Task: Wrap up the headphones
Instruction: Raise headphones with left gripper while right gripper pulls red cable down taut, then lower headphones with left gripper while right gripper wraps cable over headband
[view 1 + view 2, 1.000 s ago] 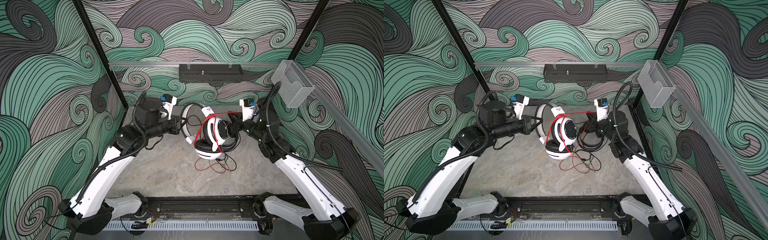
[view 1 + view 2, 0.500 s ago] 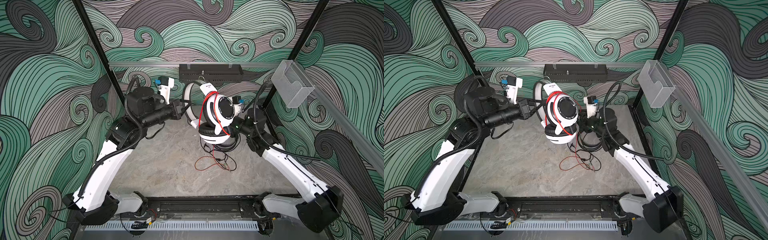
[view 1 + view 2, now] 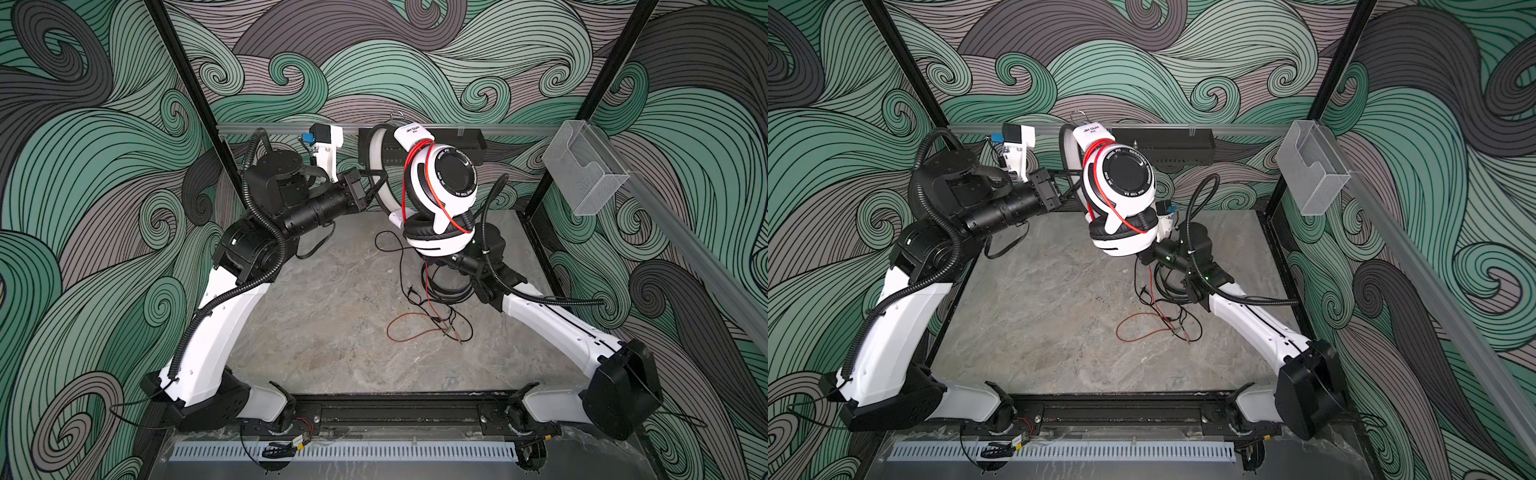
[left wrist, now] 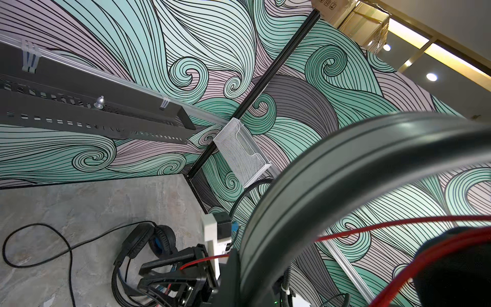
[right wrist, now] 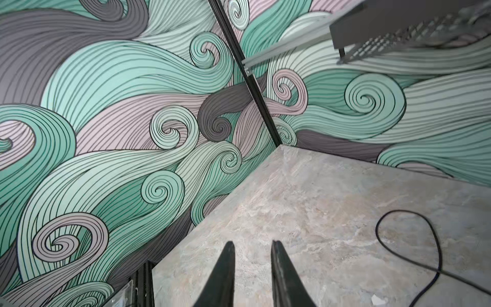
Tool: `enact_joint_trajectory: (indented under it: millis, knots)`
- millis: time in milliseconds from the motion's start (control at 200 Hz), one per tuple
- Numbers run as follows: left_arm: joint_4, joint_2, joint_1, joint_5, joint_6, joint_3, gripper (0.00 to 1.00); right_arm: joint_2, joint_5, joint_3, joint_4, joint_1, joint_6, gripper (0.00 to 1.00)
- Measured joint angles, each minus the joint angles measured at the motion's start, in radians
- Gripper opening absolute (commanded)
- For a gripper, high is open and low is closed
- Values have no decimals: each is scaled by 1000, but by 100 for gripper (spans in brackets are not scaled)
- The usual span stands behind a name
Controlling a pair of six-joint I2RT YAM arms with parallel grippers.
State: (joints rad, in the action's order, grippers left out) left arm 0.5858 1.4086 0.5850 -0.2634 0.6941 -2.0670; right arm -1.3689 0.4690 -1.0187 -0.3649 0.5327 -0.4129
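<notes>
Up off the table [image 3: 332,311], the white headphones [image 3: 444,183] hang in the air at 3 o'clock from your left claw [image 3: 380,180]. That claw is clamped shut on the headband, and the two cups sit stacked on the far side of the band from it. The red cable [image 4: 398,224] loops around the upper cup, and its loose end trails down to the table at 6 o'clock from the pair.

Your right claw [image 5: 252,242] is hidden in both top views, tucked under the lower cup at about 5 o'clock. Its own wrist view shows the fingers [image 5: 281,276] parted a little with nothing between them, only bare table beyond. From the left wrist view the red cable runs close by that claw; you cannot tell whether it touches.

The black headphones [image 4: 159,239] lie on the table beneath the right arm, and their black cable [image 5: 398,211] curls loose across the table.
</notes>
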Motion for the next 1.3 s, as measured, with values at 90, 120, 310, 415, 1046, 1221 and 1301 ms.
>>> enact_joint_trajectory:
  millis: [90,120,310,415,1046,1221,1301]
  knots:
    - [-1,5,-1,17,10,-19,0,-13,6,48,-2,10,1,22]
    - [-2,6,-2,24,14,-25,0,-18,8,62,-3,15,0,21]
    - [-14,6,-21,69,42,-43,0,-35,20,128,10,60,18,13]
    - [-23,6,-39,122,67,-42,0,-32,23,154,27,82,31,5]
    - [-32,-37,-187,639,264,191,0,95,-372,-158,800,351,403,0]
    - [-22,-23,-181,744,173,321,0,65,-536,-337,1019,499,517,0]
    - [-27,-25,-165,791,89,423,0,40,-596,-441,1093,552,575,0]
